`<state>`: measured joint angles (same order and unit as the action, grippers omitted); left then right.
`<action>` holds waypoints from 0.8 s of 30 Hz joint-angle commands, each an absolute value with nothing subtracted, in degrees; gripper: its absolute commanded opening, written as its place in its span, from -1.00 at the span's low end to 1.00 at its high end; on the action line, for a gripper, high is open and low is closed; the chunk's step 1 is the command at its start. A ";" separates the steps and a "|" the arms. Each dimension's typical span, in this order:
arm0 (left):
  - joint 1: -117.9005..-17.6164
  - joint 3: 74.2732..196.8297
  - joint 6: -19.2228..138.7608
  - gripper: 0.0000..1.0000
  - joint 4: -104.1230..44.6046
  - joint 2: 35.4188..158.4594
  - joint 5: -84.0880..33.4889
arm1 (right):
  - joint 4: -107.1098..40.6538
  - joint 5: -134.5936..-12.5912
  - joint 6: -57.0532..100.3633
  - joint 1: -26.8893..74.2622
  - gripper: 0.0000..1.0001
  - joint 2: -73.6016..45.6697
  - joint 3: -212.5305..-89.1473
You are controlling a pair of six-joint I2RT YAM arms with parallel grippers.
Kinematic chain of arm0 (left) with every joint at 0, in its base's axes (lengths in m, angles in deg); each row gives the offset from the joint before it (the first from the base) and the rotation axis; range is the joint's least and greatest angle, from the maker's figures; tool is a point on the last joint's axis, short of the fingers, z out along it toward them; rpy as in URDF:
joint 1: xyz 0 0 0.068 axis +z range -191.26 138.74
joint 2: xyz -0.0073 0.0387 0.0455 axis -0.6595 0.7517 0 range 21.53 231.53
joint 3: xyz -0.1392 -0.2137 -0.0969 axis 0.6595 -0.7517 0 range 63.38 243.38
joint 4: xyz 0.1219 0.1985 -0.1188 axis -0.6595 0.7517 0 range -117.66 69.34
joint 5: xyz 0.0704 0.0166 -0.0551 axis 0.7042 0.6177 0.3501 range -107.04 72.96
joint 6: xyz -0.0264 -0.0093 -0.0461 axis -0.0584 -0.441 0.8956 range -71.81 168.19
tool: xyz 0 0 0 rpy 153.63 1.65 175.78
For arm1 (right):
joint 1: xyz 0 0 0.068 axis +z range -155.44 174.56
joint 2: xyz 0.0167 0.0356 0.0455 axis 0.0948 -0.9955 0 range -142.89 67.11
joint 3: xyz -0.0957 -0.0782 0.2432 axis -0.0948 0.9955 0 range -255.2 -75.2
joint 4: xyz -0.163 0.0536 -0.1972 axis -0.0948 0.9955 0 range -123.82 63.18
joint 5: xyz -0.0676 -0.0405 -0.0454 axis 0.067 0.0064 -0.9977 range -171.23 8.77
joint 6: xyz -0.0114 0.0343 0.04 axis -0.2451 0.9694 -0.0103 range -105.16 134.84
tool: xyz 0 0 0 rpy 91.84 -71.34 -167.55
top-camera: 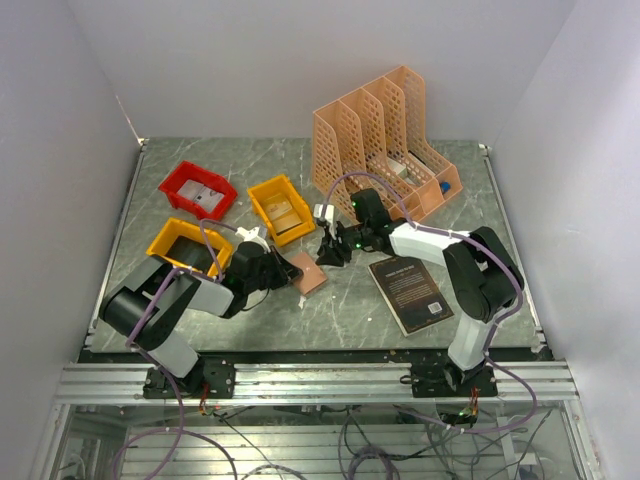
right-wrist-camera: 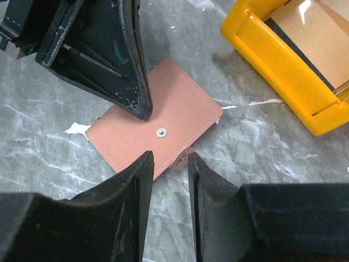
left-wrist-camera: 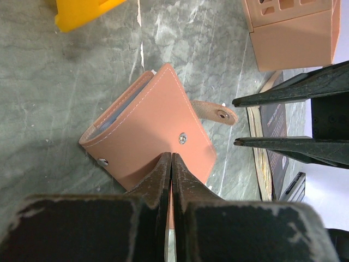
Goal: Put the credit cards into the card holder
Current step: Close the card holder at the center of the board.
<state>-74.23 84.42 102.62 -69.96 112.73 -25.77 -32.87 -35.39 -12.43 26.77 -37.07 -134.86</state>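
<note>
The card holder (left-wrist-camera: 152, 125) lies folded shut on the table (right-wrist-camera: 262, 180), directly between the two tools, with its snap strap (left-wrist-camera: 214, 112) unfastened and sticking out toward the right tool (right-wrist-camera: 170, 158). The left tool (left-wrist-camera: 172, 156) has its jaws pressed together, and its tips rest on the holder's cover at the edge nearest to it, which looks like pinning it down and not lifting it. The right tool's jaws stand narrow but apart, with the strap in the gap between them and no grip on it yet. Neither tool carries a card. What look like the credit cards (top-camera: 206, 197) sit in the red bin (top-camera: 180, 180), well off beyond the left tool, and a tan flat piece lies in the yellow bin (right-wrist-camera: 272, 60) just past the right tool. Whether any card is already inside the holder cannot be told, since only a bluish sliver shows at its folded edge. By this reading the task is at an early stage: the holder has to be opened, then the cards fetched and slid in.
</note>
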 commanded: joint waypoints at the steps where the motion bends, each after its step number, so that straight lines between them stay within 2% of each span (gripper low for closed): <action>1: -74.53 84.07 101.28 -0.84 -69.48 114.17 -25.56 | -29.92 -35.99 -14.87 26.81 -0.38 -37.95 -137.02; 6: -74.57 84.29 101.01 -0.85 -68.63 113.52 -25.36 | -29.13 -36.66 -14.46 26.89 -0.53 -38.94 -137.79; 10: -74.57 84.43 100.84 -0.84 -68.10 112.97 -25.31 | -27.53 -37.02 -14.92 27.07 -0.74 -39.79 -138.83; 14: -74.54 84.86 100.42 -0.84 -67.01 112.08 -25.24 | -27.32 -37.68 -14.71 27.08 -0.77 -40.02 -138.97; 16: -74.56 85.04 100.18 -0.84 -66.21 111.46 -25.17 | -26.97 -37.46 -14.90 27.08 -1.00 -40.02 -139.22; 21: -74.48 85.86 98.89 -0.78 -64.16 107.97 -24.86 | -26.44 -36.41 -15.48 27.04 -1.00 -39.61 -139.29; 24: -74.44 87.78 96.54 -0.62 -58.87 104.22 -22.92 | -26.29 -35.38 -15.43 26.95 -1.00 -39.33 -139.43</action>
<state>-74.23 84.59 100.83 -64.82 108.75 -25.66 -27.43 -36.85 -14.61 26.83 -39.43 -138.21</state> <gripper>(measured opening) 0.155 0.006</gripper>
